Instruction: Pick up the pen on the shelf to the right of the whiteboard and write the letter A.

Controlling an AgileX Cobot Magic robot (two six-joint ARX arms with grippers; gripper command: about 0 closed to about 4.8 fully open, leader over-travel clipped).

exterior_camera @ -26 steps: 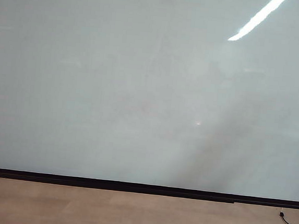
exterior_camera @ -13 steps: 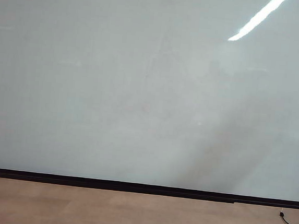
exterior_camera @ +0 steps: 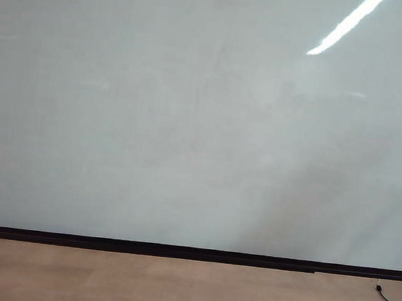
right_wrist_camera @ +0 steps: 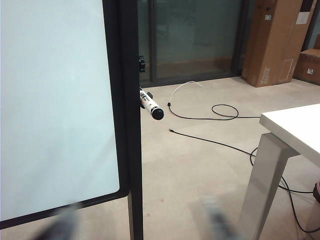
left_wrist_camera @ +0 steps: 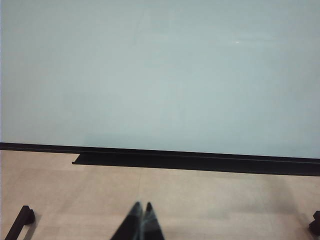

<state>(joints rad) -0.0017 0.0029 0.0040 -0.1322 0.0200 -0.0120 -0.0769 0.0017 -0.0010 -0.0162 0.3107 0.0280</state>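
Pale grey-white gloss fills the exterior view: the whiteboard (exterior_camera: 189,121), bare of any marks, with its black strip along the bottom edge and tan floor (exterior_camera: 140,282) below. Neither arm shows there.

Over to the left wrist view: the left gripper (left_wrist_camera: 141,220) points level at the whiteboard (left_wrist_camera: 160,75), high over the floor, well short of the board, its fingers (left_wrist_camera: 131,225) pressed together into one dark wedge. Plenty of open floor ahead of it.

The right wrist view gives what the others miss, namely the board's right edge. Its black frame (right_wrist_camera: 127,100) runs upright, and the pen (right_wrist_camera: 151,105) sticks out just beside it, white barrel, dark tip toward the camera. The right gripper (right_wrist_camera: 140,227) sits well back from the pen, fingers (right_wrist_camera: 62,225) blurred and spread wide apart, holding nothing. Beyond lie loose cables (right_wrist_camera: 220,112), a cardboard box (right_wrist_camera: 275,42) and a white desk (right_wrist_camera: 292,125) close on that side.
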